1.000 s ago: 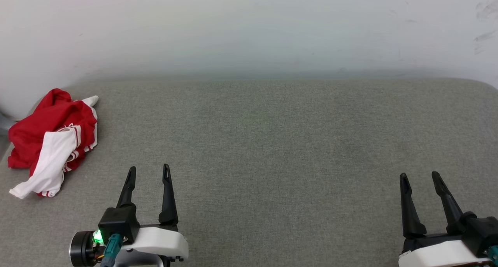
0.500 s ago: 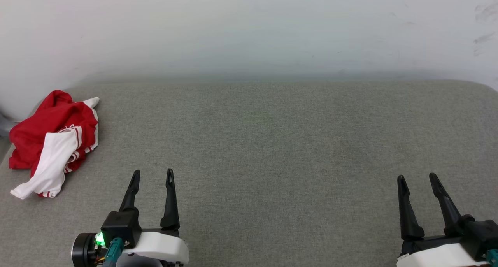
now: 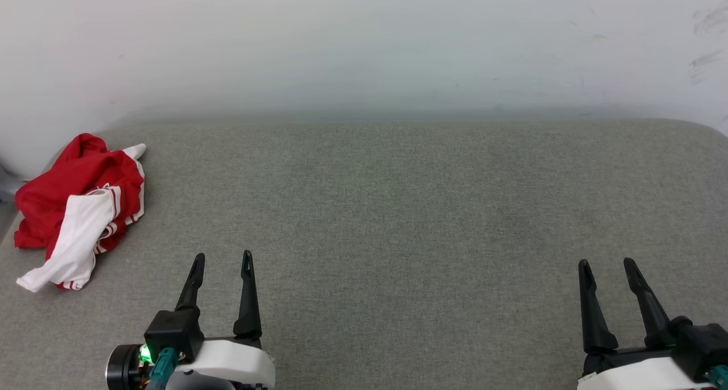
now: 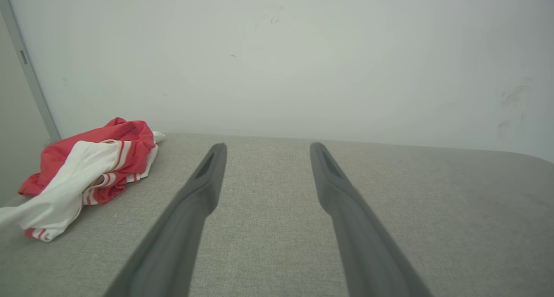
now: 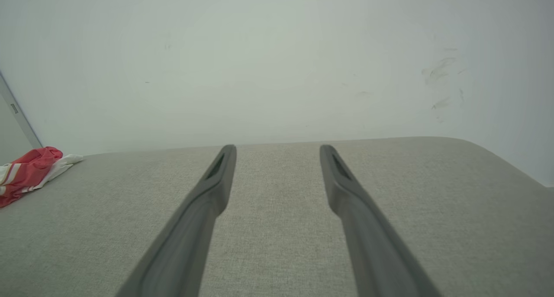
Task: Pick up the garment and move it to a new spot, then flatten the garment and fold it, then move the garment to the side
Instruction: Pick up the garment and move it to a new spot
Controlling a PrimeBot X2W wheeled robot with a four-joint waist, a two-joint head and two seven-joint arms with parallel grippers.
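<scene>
Garment (image 3: 79, 199) was soft cloth. Padded surface (image 3: 398, 208) was matt, coarse-woven fabric. Gripper fingers (image 3: 248, 299) looked like smooth matt plastic.

Nothing here can be read: no text, number, label, brand or sign. The garment (image 3: 79, 208) lies crumpled well to the left of the left gripper's (image 3: 222, 256) jaws, and its bunched folds show no legible print.

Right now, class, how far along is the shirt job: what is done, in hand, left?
Done: nothing; the garment lies crumpled at the left edge of the grey surface. In hand: nothing; the left claw and right claw are open, empty, clear of it. Left: pick up, move, flatten, fold, set aside.
</scene>
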